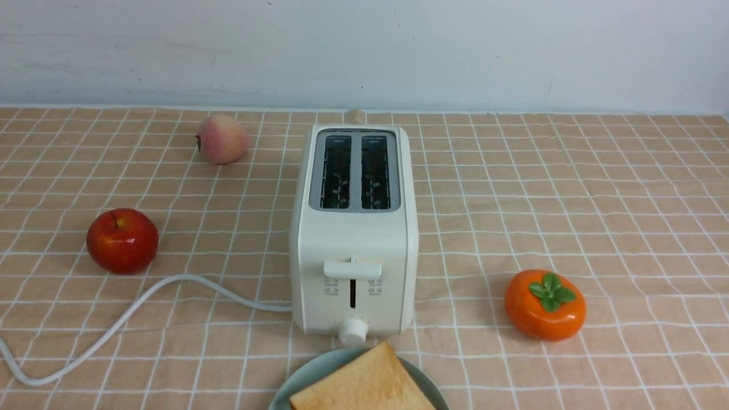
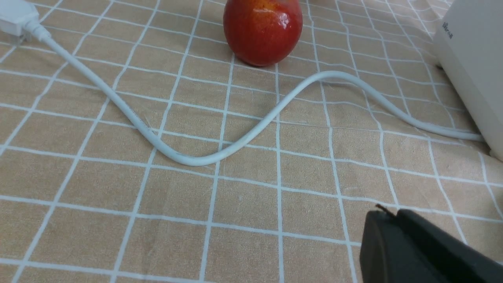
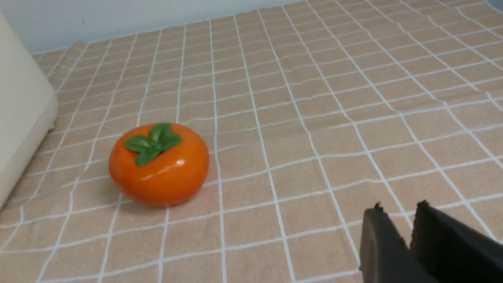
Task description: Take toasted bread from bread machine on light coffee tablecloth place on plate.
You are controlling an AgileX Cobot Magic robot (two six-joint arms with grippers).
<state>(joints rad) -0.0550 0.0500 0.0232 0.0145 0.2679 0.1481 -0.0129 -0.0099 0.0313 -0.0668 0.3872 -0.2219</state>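
Observation:
The cream-white bread machine stands mid-table on the light coffee tablecloth, and both of its slots look empty. Toasted bread lies flat on the pale green plate at the near edge, cut off by the frame. Neither gripper shows in the front view. My left gripper hangs shut over bare cloth, left of the bread machine. My right gripper has a narrow gap between its fingers with nothing in it, over cloth to the right of the bread machine.
A red apple and a peach sit left of the toaster. An orange persimmon sits to its right. The white power cord snakes from the toaster's left side toward the near left edge. A pale wall bounds the far side.

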